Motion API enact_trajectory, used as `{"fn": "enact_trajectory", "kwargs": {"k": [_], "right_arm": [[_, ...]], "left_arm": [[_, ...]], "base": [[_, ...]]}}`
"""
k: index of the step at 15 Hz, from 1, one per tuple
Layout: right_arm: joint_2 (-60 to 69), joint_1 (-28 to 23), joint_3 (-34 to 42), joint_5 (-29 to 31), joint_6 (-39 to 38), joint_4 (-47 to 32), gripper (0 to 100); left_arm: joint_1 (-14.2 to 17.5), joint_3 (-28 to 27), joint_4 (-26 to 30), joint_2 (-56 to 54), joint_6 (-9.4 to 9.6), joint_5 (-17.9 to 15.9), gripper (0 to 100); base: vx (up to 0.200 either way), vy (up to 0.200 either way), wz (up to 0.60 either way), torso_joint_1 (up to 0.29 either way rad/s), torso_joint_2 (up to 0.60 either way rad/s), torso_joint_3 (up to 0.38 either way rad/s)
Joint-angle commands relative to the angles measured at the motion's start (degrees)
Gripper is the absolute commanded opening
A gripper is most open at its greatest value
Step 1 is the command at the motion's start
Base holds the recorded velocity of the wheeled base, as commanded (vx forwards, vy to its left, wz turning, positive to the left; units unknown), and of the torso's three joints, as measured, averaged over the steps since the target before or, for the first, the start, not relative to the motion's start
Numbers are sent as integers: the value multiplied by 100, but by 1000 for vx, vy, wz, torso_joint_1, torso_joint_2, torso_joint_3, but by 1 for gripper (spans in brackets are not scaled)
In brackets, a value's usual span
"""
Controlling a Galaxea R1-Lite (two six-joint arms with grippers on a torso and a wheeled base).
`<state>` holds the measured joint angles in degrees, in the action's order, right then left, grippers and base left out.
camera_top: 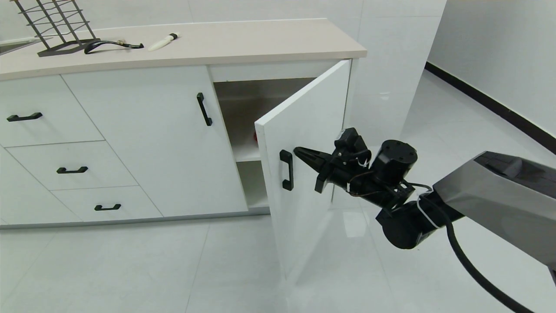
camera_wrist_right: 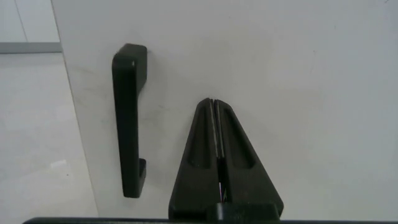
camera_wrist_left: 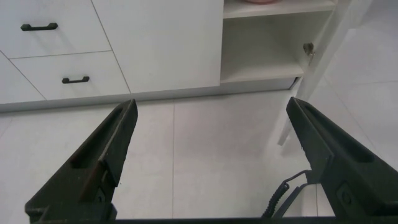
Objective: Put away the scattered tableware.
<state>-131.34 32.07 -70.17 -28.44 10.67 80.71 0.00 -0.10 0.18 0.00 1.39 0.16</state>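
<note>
On the beige counter [camera_top: 260, 39] lie a black ladle [camera_top: 110, 44] and a cream-handled utensil [camera_top: 163, 42], beside a dark wire rack [camera_top: 56, 26]. The white cabinet door [camera_top: 312, 143] stands half open. My right gripper [camera_top: 299, 152] is shut with nothing in it, its tip beside the door's black handle [camera_top: 286, 170] and close to the door face; the same handle [camera_wrist_right: 129, 118] and shut gripper [camera_wrist_right: 214, 102] show in the right wrist view. My left gripper [camera_wrist_left: 211, 112] hangs open over the floor in front of the cabinet. Something red [camera_top: 255, 137] sits on the inner shelf, mostly hidden.
Three drawers with black handles [camera_top: 71, 170] sit to the left, and a shut door with a vertical handle [camera_top: 204, 108] is next to the open compartment [camera_top: 247, 130]. A sink edge [camera_top: 13, 43] is at the counter's far left. White tiled floor [camera_top: 130, 265] spreads in front.
</note>
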Motion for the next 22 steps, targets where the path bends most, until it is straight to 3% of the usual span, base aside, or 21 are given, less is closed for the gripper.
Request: {"fn": "enact_trajectory", "kwargs": {"k": [1,9,13,15,17,22], "right_arm": [[-269,141,-366,5,-12,23,0],[-542,379,-823,251,-91,41,0],[-216,264,-419,515,-170,32,0],[355,71,961,515,-161,50,0],[1005,27,1867,515,-153,146,0],[3378,18,3580,515,-135,173,0]], "left_arm": [[0,1,-1,0,2,2,100],[0,1,-1,0,-7,11,100],[0,1,-1,0,-7,11,100],[0,1,-1,0,-16,11,100],[0,1,-1,0,-16,11,100],[0,1,-1,0,-60,19,100]], "base": [[0,0,0,0,0,0],[0,0,0,0,0,0],[0,0,0,0,0,0],[0,0,0,0,0,0],[0,0,0,0,0,0],[0,0,0,0,0,0]]}}
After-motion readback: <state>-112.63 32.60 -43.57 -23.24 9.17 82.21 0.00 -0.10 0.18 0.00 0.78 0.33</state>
